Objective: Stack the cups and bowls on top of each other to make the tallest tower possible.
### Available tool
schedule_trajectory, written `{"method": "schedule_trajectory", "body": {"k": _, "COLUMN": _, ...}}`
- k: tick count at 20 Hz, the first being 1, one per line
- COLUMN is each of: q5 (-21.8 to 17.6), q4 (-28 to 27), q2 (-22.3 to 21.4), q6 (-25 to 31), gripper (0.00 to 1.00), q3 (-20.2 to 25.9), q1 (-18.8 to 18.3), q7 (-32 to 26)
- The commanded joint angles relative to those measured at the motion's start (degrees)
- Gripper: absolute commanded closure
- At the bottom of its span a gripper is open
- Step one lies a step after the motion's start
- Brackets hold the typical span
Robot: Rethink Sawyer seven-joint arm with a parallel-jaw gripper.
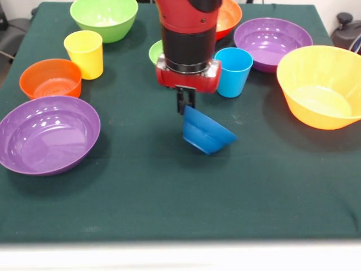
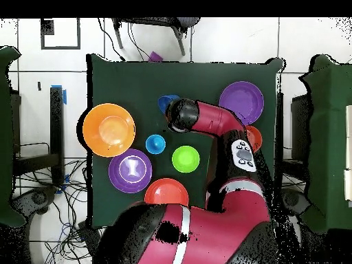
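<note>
Blue bowl [image 1: 206, 133] amid scattered bowls

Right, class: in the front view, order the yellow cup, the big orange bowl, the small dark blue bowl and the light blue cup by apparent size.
1. big orange bowl
2. small dark blue bowl
3. yellow cup and light blue cup: look alike, so no ranking.

The arm [image 1: 189, 34] is glossy red with a black cylindrical wrist band, a red flange above the dark gripper [image 1: 186, 107] (a white control panel shows on its upper link).
</note>
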Motion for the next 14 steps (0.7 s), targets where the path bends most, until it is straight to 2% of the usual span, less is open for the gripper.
{"method": "schedule_trajectory", "body": {"k": 1, "q5": -5.13, "q4": 0.17, "q2": -2.01, "q6": 9.55, "gripper": 1.00, "q3": 0.85, "q1": -0.76, "q7": -4.68}}
{"method": "schedule_trajectory", "body": {"k": 6, "q5": -5.66, "q4": -4.39, "q2": -2.86, "q6": 18.80, "gripper": 1.00, "q3": -0.15, "q1": -0.13, "q7": -5.09}}
{"method": "schedule_trajectory", "body": {"k": 14, "q5": -5.98, "q4": 0.59, "q2": -4.60, "q6": 18.09, "gripper": 1.00, "q3": 0.79, "q1": -2.28, "q7": -4.56}}
